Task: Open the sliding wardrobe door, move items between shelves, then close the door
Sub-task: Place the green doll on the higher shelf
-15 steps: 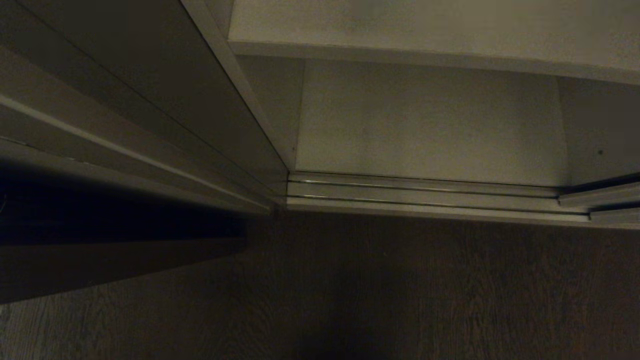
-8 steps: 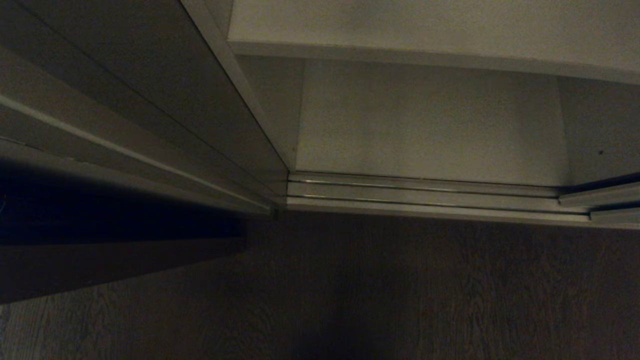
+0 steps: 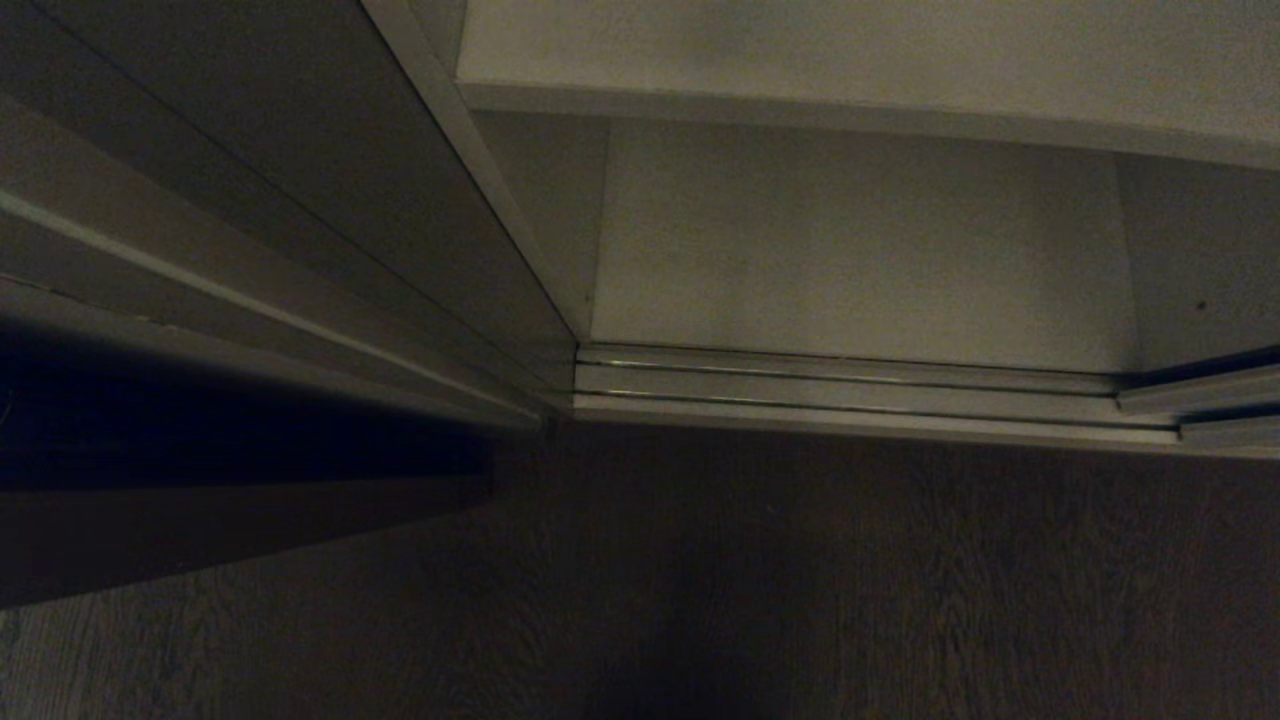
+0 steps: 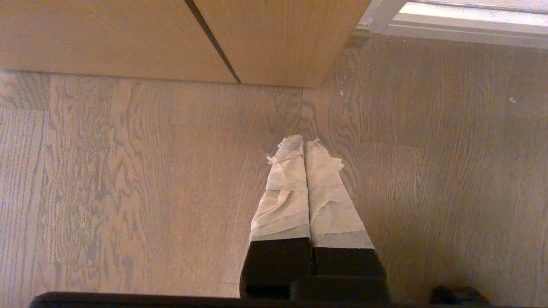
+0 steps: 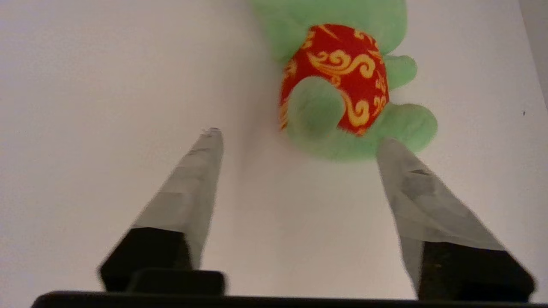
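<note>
- Our right gripper [image 5: 299, 139] stands spread wide over the white shelf [image 5: 107, 85], the green frog plush [image 5: 342, 81] lying just beyond its fingertips, unheld.
- Our left gripper [image 4: 305, 143] hangs pressed closed above the wooden floor [image 4: 128, 171].

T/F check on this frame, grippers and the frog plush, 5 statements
1. The right gripper is open. True.
2. The green frog plush is clamped between the right gripper's fingers. False: it lies on the white shelf just beyond the fingertips, and nothing is between the fingers.
3. The left gripper is shut and holds nothing. True.
4. The left gripper is over the white shelf. False: it hangs above the wood-grain floor.
5. Both arms show in the head view. False: that view shows only the open wardrobe, its bottom door track and the floor.
</note>
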Robot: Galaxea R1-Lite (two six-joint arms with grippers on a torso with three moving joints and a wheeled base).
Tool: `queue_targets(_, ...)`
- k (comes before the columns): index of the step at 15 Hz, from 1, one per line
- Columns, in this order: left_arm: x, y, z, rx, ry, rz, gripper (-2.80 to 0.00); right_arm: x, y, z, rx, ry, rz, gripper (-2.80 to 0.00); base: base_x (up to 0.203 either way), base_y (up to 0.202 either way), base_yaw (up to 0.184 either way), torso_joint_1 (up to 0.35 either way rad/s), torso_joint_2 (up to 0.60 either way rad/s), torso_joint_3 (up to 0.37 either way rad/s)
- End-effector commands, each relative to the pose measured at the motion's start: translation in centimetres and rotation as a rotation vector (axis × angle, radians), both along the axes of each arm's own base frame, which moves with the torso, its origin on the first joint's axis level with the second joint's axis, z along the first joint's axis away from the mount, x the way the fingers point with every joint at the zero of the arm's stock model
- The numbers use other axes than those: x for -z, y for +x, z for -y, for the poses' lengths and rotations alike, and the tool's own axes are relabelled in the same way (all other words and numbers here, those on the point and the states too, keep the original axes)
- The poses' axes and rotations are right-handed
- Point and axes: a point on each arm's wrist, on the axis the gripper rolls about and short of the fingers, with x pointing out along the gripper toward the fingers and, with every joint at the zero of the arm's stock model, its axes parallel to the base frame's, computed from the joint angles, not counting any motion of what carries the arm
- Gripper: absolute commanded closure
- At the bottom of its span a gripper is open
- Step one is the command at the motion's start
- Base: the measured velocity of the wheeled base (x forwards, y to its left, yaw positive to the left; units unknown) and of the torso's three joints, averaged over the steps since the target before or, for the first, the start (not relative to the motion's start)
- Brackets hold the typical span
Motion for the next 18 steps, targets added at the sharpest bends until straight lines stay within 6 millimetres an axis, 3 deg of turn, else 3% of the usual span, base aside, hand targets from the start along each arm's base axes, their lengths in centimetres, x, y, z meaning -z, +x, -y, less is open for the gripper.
queue_targets(1, 0.0, 0.0, 0.0, 0.0, 0.0, 0.001, 0.0, 0.4, -5.4, -0.9, -0.039, -0.025, 0.039, -2.8, 0.0, 0.0, 0.0, 0.0, 0.0, 0.0)
queue_targets(3, 0.0, 0.0, 0.0, -0.001, 0.0, 0.001, 0.0, 3.3, -7.0, -1.2, -0.051, -0.045, -0.05, -2.8, 0.0, 0.0, 0.0, 0.0, 0.0, 0.0)
queue_targets(4, 0.0, 0.0, 0.0, 0.001, 0.0, 0.0, 0.0, 5.6, -7.1, -1.2, -0.052, -0.045, -0.117, -2.47, 0.0, 0.0, 0.0, 0.0, 0.0, 0.0)
queue_targets(5, 0.0, 0.0, 0.0, 0.0, 0.0, 0.0, 0.0, 8.0, -7.2, -1.2, -0.054, -0.041, -0.18, 0.0, 0.0, 0.0, 0.0, 0.0, 0.0, 0.0)
queue_targets(8, 0.0, 0.0, 0.0, 0.0, 0.0, 0.001, 0.0, 16.2, -7.1, -1.2, -0.049, -0.015, -0.395, 0.0, 0.0, 0.0, 0.0, 0.0, 0.0, 0.0)
queue_targets(10, 0.0, 0.0, 0.0, 0.001, 0.0, 0.001, 0.0, 21.1, -8.8, -1.3, -0.044, -0.014, -0.458, 0.0, 0.0, 0.0, 0.0, 0.0, 0.0, 0.0)
queue_targets(12, 0.0, 0.0, 0.0, 0.001, 0.0, 0.0, 0.0, 24.9, -10.8, -1.4, -0.048, -0.02, -0.447, 0.0, 0.0, 0.0, 0.0, 0.0, 0.0, 0.0)
queue_targets(15, 0.0, 0.0, 0.0, 0.0, 0.0, 0.001, 0.0, 28.9, -13.0, -1.4, -0.076, -0.024, -0.388, 0.0, 0.0, 0.0, 0.0, 0.0, 0.0, 0.0)
queue_targets(18, 0.0, 0.0, 0.0, -0.001, 0.0, 0.001, 0.0, 33.6, -13.2, -1.3, -0.092, -0.027, -0.398, 0.0, 0.0, 0.0, 0.0, 0.0, 0.0, 0.0)
